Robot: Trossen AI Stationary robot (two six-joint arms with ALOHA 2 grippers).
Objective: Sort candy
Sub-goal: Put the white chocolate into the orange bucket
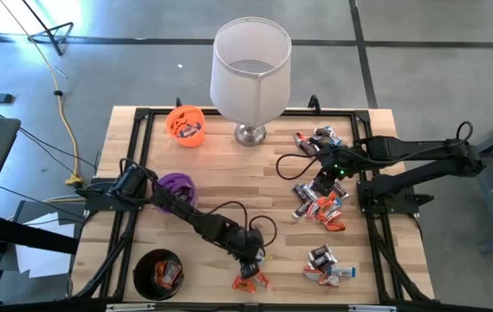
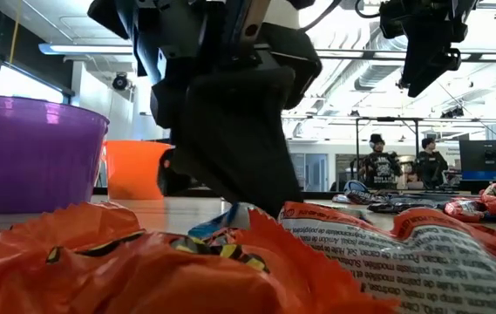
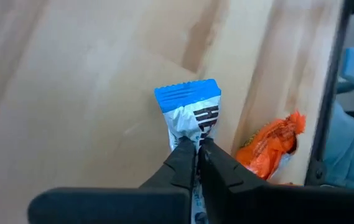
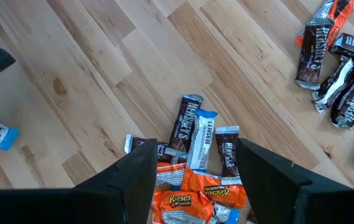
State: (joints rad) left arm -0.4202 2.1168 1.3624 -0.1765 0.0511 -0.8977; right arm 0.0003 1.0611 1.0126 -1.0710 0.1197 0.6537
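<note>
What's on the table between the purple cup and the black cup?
Only the left arm's dark links cross above that stretch in the high view; the wood between the purple cup and the black cup carries no candy.

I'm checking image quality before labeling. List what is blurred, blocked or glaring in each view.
Low view: an orange wrapper fills the foreground out of focus, and the left gripper, silhouetted dark, blocks the middle. Left wrist view: the white-and-blue candy pinched between the fingers is fairly sharp, the table edge soft. Right wrist view: candy pile crisp, right gripper open above it. High view: even light, no glare.
</note>
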